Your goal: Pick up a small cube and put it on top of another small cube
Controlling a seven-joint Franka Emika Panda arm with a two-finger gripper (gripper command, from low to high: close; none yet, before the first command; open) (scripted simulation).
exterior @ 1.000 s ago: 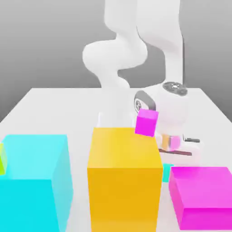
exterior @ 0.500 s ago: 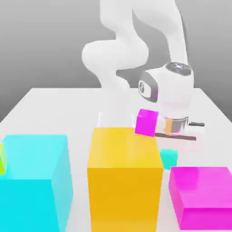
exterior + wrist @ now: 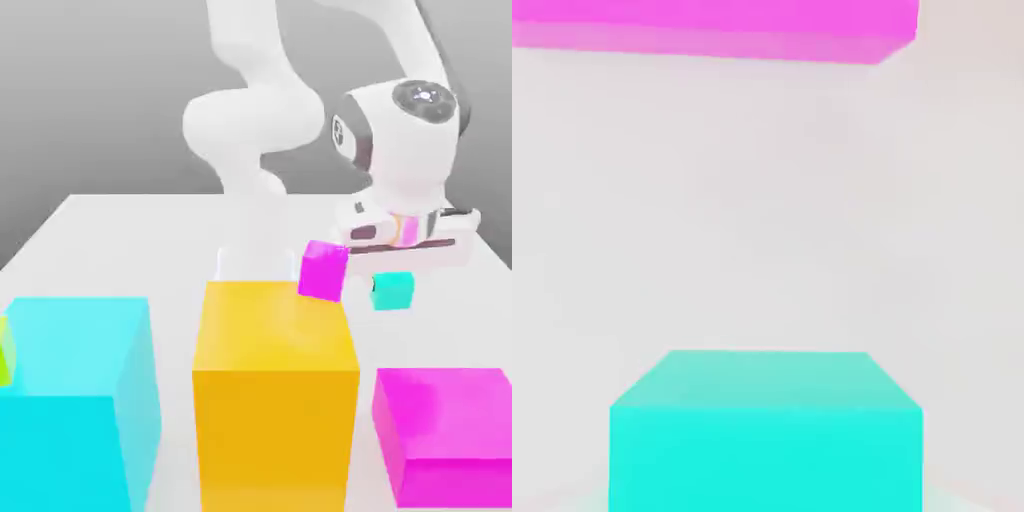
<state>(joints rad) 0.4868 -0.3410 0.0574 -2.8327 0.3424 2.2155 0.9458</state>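
Carry step: the claw (image 3: 393, 283) is clamped narrow on the small cube (image 3: 392, 290), which hangs under the hand, clear of the desk (image 3: 120, 240), at the exterior view's right. The hand view shows the same teal cube (image 3: 766, 430) close under the camera, with bare desk beyond it and the edge of a magenta block (image 3: 712, 25) further off. The fingers themselves are mostly hidden behind the hand body in the exterior view, so the grip is judged from the cube hanging in the air directly beneath the hand. Just beside the held cube, on its exterior-view left, sits a small magenta cube (image 3: 323, 270); it looks to rest at the back corner of the big orange block (image 3: 275, 390), though it could be behind it, hard to tell from this angle. The big magenta block (image 3: 445, 430) sits in front, lower right of the exterior view, and a big cyan block (image 3: 75, 400) at the exterior view's left. Pick looks done, place not yet done. Next move calls for bringing the teal cube over the small magenta cube, squaring it above the top face, lowering until it seats, then opening. Risk: the target is small and near an edge, so a sideways nudge could knock it off.
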